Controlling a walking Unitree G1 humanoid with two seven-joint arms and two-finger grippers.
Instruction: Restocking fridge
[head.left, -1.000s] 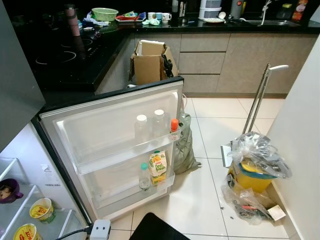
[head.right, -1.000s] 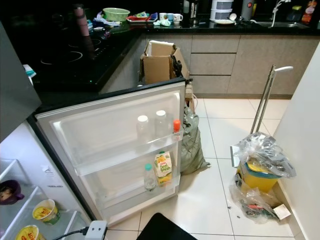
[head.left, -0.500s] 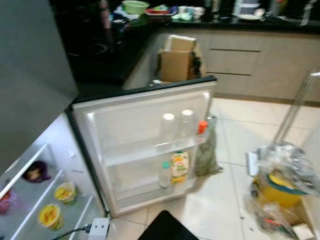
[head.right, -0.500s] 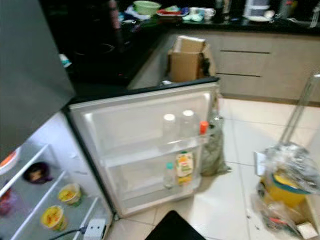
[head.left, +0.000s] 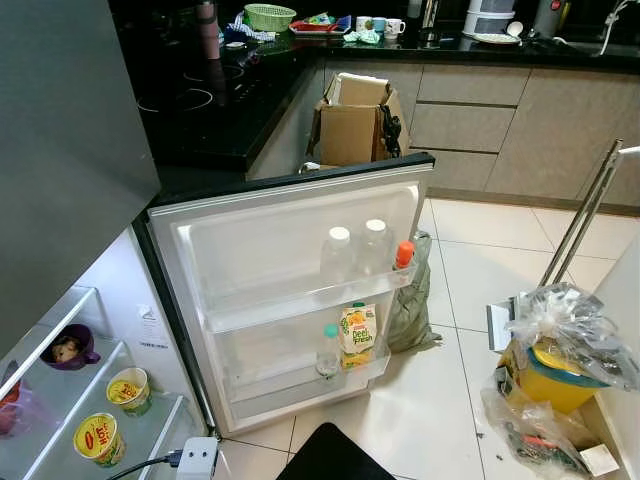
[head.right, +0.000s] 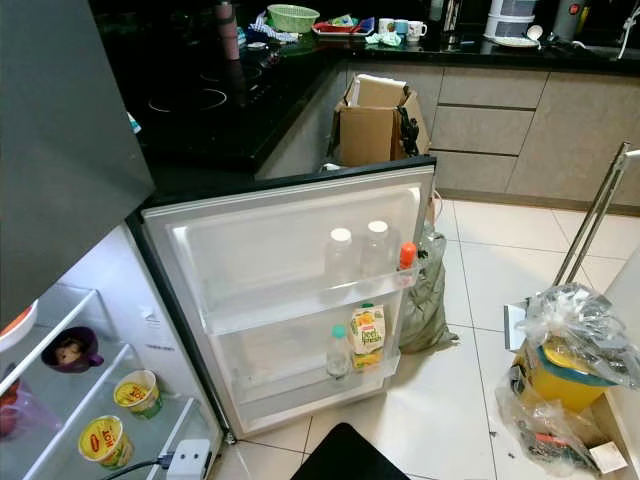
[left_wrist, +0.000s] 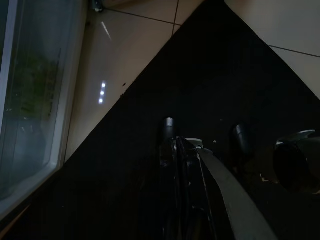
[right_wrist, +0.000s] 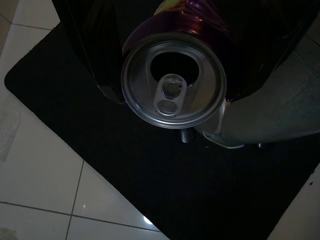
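Observation:
The fridge door (head.left: 290, 240) stands wide open in front of me. Its upper shelf holds two clear white-capped bottles (head.left: 338, 255) and a small orange-capped bottle (head.left: 404, 253). On its lower shelf are a juice carton (head.left: 357, 335) and a teal-capped water bottle (head.left: 329, 352). At the lower left, the fridge's inner shelves carry two noodle cups (head.left: 128, 390) and a purple mug (head.left: 68, 348). My right gripper (right_wrist: 175, 60) is shut on an opened drink can (right_wrist: 173, 80) and hangs low over a black mat (right_wrist: 150, 190). My left gripper (left_wrist: 180, 160) hangs idle over the same mat.
A white power strip (head.left: 200, 458) is fixed to my body. Behind the door are a green sack (head.left: 410, 300) and a cardboard box (head.left: 355, 125). At the right stand a yellow bin under plastic bags (head.left: 560, 350) and a long metal handle (head.left: 585, 215). A dark counter (head.left: 230, 100) runs behind.
The camera has swung to the left, so more of the fridge's inside shelves shows and the bin sits nearer the right edge. Nothing in the scene has moved.

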